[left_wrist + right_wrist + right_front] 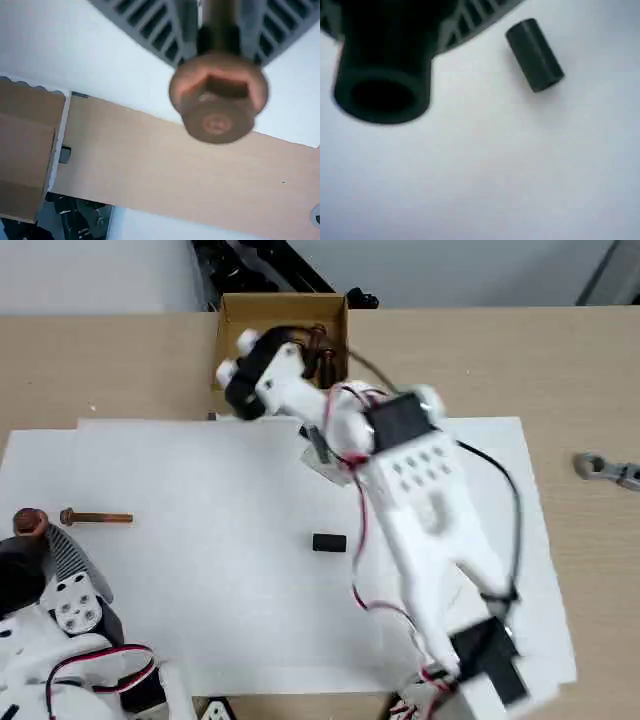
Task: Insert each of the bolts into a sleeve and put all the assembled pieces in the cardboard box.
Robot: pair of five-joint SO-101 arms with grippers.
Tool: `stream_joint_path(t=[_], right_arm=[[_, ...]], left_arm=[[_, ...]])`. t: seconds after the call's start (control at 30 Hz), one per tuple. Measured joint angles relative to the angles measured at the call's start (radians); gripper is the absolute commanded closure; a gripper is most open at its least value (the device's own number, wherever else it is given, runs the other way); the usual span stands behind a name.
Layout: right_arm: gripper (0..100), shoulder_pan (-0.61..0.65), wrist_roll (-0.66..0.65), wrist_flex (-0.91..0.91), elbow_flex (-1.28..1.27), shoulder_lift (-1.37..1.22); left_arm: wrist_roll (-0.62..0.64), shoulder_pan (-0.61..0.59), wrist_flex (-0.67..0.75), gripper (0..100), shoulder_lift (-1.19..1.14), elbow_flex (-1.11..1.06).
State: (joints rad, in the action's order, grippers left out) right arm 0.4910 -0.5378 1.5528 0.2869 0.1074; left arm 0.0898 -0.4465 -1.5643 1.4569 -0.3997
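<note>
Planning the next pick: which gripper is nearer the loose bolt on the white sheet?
Left. The left gripper sits right beside the loose bolt, holding another bolt; the right gripper is across the sheet toward the cardboard box.

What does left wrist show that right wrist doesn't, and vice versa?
Left wrist only: a bolt clamped in the left pincer, head toward the camera; the wooden table; a wall of the cardboard box.
Right wrist only: a black sleeve held in the right pincer, bore toward the camera; a second sleeve lying loose on its side.
Both: the white sheet and ribbed grey fingers.
</note>
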Motion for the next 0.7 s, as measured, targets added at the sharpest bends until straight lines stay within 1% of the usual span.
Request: stream_joint_path(t=[0.07,0.2,0.33,0.43,0.53,0.6,0.7], right_arm=[[99.1,-0.002,0.109,0.037,0.0,0.086],[99.1,0.0,0.339,0.1,-0.005,0.232],[99.1,0.0,0.559,0.109,-0.081,0.377],[99.1,-0.005,0.603,0.109,-0.189,0.499],[99.6,-0.002,0.612,0.101,-0.321,0.632],[99.6,0.0,0.614,0.077,-0.419,0.74],[99.6,-0.003,0.617,0.017,-0.582,0.919]], left_arm=[[0.0,0.0,0.014,99,0.0,-0.017],[0.0,0.0,0.094,99,0.0,-0.098],[0.0,0.0,0.219,99,0.0,-0.206],[0.0,0.0,0.318,99,-0.002,-0.267],[0.0,0.0,0.397,99,-0.005,-0.299],[0.0,0.0,0.433,99,-0.002,-0.311],[0.0,0.003,0.448,99,-0.003,-0.331]])
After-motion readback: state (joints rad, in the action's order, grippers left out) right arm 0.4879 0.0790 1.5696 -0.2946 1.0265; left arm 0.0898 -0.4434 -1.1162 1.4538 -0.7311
